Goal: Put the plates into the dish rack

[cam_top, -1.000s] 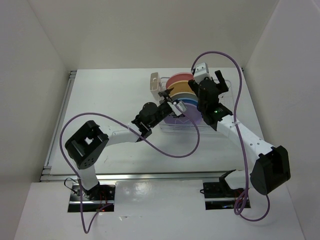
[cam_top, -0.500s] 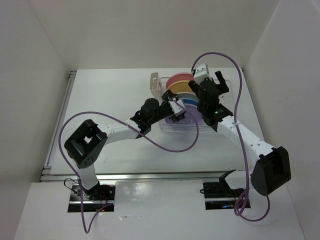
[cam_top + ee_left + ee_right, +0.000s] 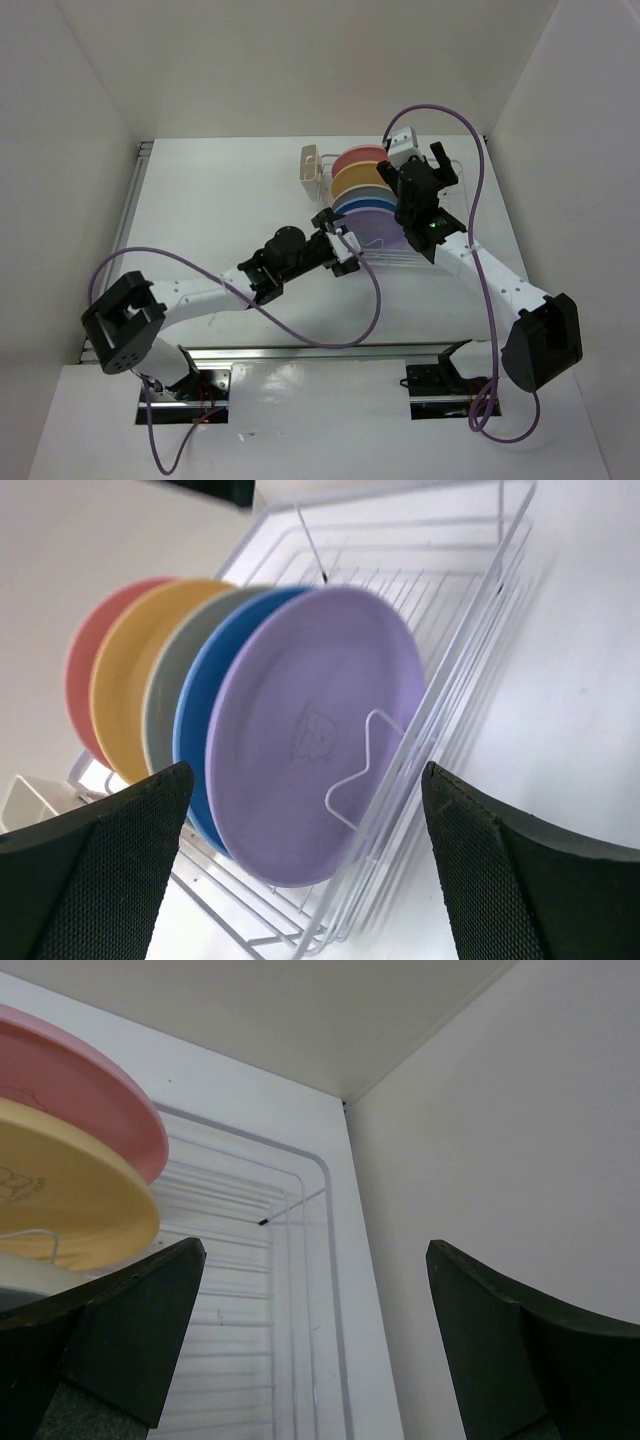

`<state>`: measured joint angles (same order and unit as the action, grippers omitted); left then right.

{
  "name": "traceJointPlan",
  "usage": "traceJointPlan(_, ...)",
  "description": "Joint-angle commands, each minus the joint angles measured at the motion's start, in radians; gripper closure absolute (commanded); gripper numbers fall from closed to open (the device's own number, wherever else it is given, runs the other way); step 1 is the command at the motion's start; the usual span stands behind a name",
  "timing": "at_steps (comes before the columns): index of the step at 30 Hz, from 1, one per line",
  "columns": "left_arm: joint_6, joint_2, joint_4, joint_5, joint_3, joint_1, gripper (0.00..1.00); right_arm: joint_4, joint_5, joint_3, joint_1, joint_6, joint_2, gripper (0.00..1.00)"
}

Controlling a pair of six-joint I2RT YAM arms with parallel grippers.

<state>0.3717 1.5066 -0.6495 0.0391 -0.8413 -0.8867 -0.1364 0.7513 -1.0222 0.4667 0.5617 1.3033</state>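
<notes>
The wire dish rack stands at the back right of the table, its beige cutlery holder at the left end. Pink, orange-yellow, cream, blue and lavender plates stand on edge in it in a row. In the left wrist view the lavender plate is nearest, behind the rack wire. My left gripper is open and empty, just in front of the rack. My right gripper is open and empty above the rack's right end.
White walls close the table on three sides; the right wall is close beside the rack. A purple cable from the left arm loops over the table in front of the rack.
My left gripper has drawn back toward the near left. The right arm has not moved.
</notes>
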Motion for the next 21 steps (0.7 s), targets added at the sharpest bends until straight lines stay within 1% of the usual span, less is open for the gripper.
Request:
traceJointPlan(1,0.007,-0.097,-0.009,-0.068,0.034,-0.027,0.0,-0.015,-0.003,-0.024,0.006,-0.025,-0.016,0.0)
traceJointPlan(6,-0.002,-0.175,0.071,-0.113,0.076,-0.083,0.0,0.006,-0.012,-0.044,0.006,-0.045,-0.007,0.0)
traceJointPlan(9,-0.049,-0.229,0.122,-0.137,0.102,-0.107,0.0,0.017,-0.021,-0.044,0.006,-0.045,-0.007,0.0)
traceJointPlan(10,-0.065,-0.256,0.167,-0.137,0.102,-0.107,0.0,0.017,-0.021,-0.044,0.006,-0.045,-0.007,0.0)
traceJointPlan(13,-0.067,-0.27,0.195,-0.241,0.102,-0.107,0.0,0.017,-0.021,-0.044,0.006,-0.054,-0.016,0.0)
traceJointPlan(14,-0.042,-0.257,0.195,-0.293,0.081,-0.107,0.0,0.017,-0.021,-0.044,0.006,-0.054,-0.016,0.0)
traceJointPlan(15,0.023,-0.244,0.177,-0.412,0.068,-0.107,0.0,0.017,-0.021,-0.044,0.006,-0.054,-0.016,0.0)
traceJointPlan(16,0.053,-0.229,0.151,-0.468,0.055,-0.107,0.0,0.017,-0.021,-0.053,0.006,-0.063,-0.016,0.0)
traceJointPlan(17,0.068,-0.212,0.121,-0.52,0.012,-0.071,0.0,0.017,-0.021,-0.053,0.006,-0.063,-0.016,0.0)
traceJointPlan(18,0.059,-0.172,0.099,-0.619,-0.027,-0.049,0.0,0.017,-0.021,-0.053,0.006,-0.063,-0.016,0.0)
traceJointPlan(19,0.017,-0.149,0.126,-0.654,-0.075,-0.026,0.0,0.017,-0.021,-0.053,0.006,-0.063,-0.016,0.0)
traceJointPlan(20,-0.005,-0.128,0.178,-0.654,-0.194,0.0,0.0,0.017,-0.021,-0.053,0.006,-0.063,-0.016,0.0)
traceJointPlan(21,-0.022,-0.106,0.238,-0.654,-0.253,0.053,0.0,0.008,-0.011,-0.053,0.006,-0.048,-0.025,0.0)
